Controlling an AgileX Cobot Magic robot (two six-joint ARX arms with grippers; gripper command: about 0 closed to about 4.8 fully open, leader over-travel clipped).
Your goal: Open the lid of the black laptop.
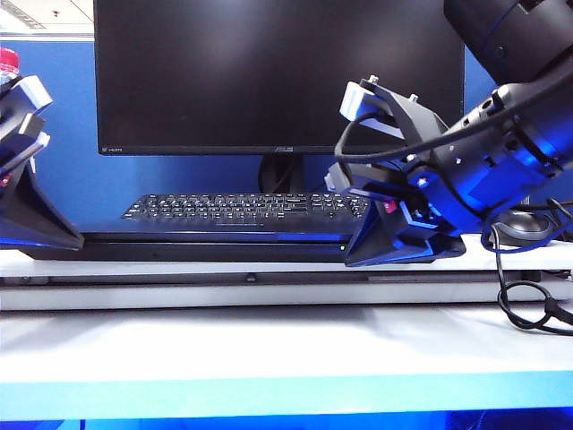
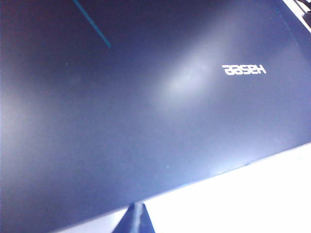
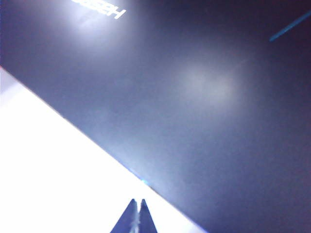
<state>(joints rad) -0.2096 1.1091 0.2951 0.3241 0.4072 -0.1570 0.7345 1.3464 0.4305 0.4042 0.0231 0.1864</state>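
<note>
The black laptop (image 1: 206, 247) lies flat and shut on the white table (image 1: 269, 340), in front of a separate keyboard (image 1: 242, 208) and a monitor (image 1: 277, 72). My left gripper (image 2: 136, 218) sits at its left front corner and my right gripper (image 3: 135, 217) at its right front edge, both pinched closed on nothing (tips together over the table, just off the lid (image 2: 146, 121)).
</note>
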